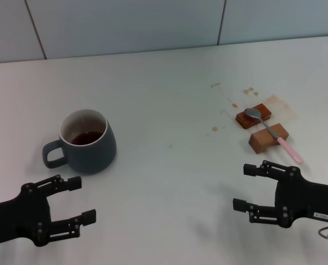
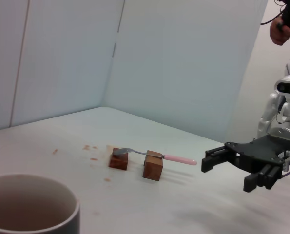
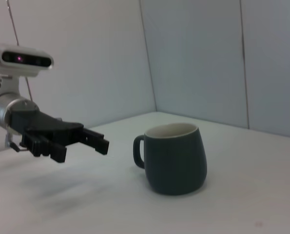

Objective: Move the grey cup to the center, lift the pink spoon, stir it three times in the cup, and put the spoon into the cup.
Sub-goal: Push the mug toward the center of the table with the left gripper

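Grey cup: rounded dark blue-grey ceramic mug (image 1: 88,142) with loop handle, upright on the left part of the white bench (image 1: 164,182); handle faces the robot's left; dark brown liquid inside; nothing touches it.
Pink spoon: small spoon (image 1: 273,134) with silver metal bowl and pale pink handle, well apart from the cup on the right side; bowl rests on one brown block, shaft crosses the other, handle end sticks out past it.
Blocks: two brown rectangular blocks (image 1: 269,137), side by side with a gap between; brown stains (image 1: 249,91) dot the bench beyond them.
Left gripper: black (image 1: 75,201), low over the bench near the cup, on the robot's side of it; fingers spread wide, holding nothing.
Right gripper: black (image 1: 251,187), near the spoon's handle end, not touching; fingers wide apart, holding nothing.
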Robot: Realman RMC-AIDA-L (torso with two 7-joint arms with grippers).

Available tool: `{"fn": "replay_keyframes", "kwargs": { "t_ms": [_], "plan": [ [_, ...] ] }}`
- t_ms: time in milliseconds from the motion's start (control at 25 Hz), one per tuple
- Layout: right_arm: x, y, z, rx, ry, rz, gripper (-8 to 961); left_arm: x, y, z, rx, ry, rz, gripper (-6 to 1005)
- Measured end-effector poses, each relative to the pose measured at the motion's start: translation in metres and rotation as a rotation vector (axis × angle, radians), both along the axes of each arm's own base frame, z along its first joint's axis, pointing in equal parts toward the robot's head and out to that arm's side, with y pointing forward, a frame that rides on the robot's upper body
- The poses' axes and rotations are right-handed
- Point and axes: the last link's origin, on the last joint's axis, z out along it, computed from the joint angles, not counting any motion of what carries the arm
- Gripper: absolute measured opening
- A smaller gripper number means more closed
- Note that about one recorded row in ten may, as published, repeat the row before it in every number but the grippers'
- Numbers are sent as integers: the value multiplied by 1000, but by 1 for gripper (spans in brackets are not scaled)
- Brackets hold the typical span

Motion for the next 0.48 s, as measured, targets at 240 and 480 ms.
{"fn": "replay_keyframes", "kwargs": {
  "t_ms": [240, 480],
  "plan": [
    [0, 0, -3, -13, -10, 2, 818, -2, 0, 3, 22, -6, 11, 838],
    [0, -1, -1, -11, -3, 3, 818, -2, -1, 4, 21, -8, 10, 835]
  ]
}}
